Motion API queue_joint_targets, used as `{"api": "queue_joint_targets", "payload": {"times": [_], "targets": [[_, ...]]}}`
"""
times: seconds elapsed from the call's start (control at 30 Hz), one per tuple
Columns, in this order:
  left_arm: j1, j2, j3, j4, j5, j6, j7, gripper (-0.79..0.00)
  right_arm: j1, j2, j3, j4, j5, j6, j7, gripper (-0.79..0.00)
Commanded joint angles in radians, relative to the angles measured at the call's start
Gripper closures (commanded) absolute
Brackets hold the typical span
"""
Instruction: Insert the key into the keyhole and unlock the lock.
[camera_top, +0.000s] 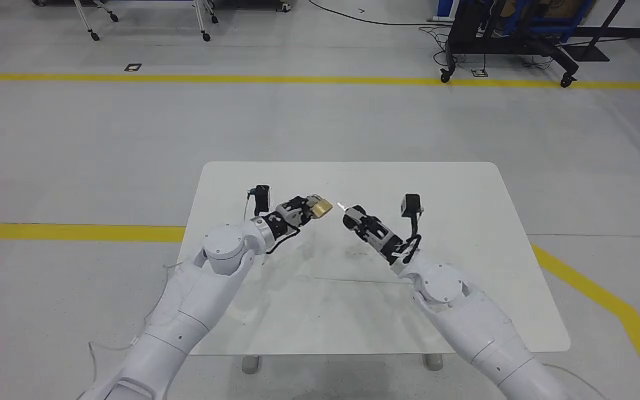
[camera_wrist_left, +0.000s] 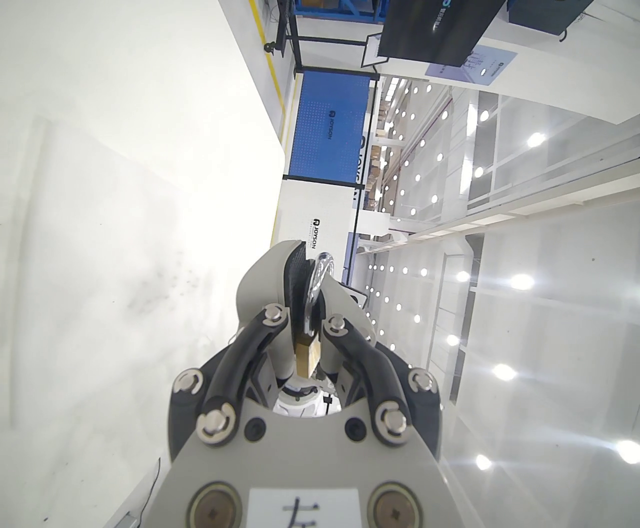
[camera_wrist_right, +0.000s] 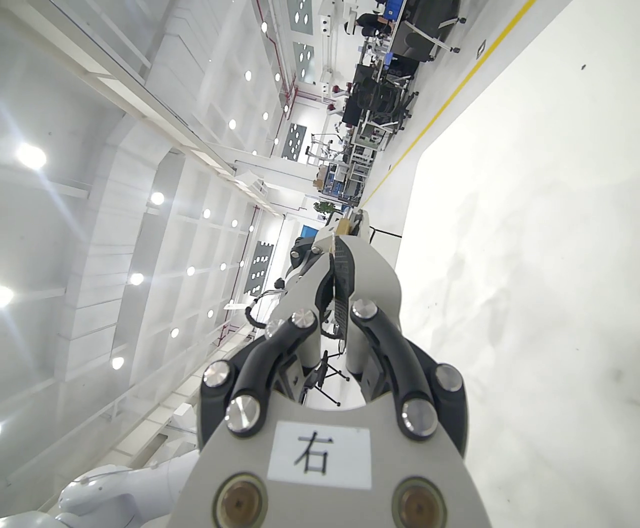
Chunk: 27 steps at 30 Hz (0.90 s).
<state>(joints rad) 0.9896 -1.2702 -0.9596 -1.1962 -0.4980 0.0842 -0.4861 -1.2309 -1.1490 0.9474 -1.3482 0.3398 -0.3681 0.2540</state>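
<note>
So the lock, a small brass padlock, is held up off the white table by the left gripper, somewhere over the middle of the tabletop. The jaws are pinched nearly together on it. The silver shackle is clamped between the pads, and the brass body sticks out past the fingertips. In the top view the brass end is pointed at the other arm. The key is gripped in the right gripper, whose jaws are squeezed down to a thin slit around it, with only a small pale tip left poking out past the fingertips. Key and lock are lined up facing each other just beside one another. From above a small gap seems to be left between them, though it's honestly hard to be sure at that angle. In the right wrist view the brass of the lock is seen right past the key tip.
</note>
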Motion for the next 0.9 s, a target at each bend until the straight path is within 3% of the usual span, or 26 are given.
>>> {"api": "queue_joint_targets", "payload": {"times": [0.0,0.87], "targets": [[0.004,-0.001,0.000,-0.006,0.013,0.005,0.014,0.000,-0.007,-0.002,-0.002,-0.014,-0.005,0.019,0.003,0.000],[0.026,-0.016,-0.010,-0.034,0.122,-0.011,0.083,0.000,-0.024,-0.035,0.010,-0.025,0.021,0.091,0.046,0.000]]}}
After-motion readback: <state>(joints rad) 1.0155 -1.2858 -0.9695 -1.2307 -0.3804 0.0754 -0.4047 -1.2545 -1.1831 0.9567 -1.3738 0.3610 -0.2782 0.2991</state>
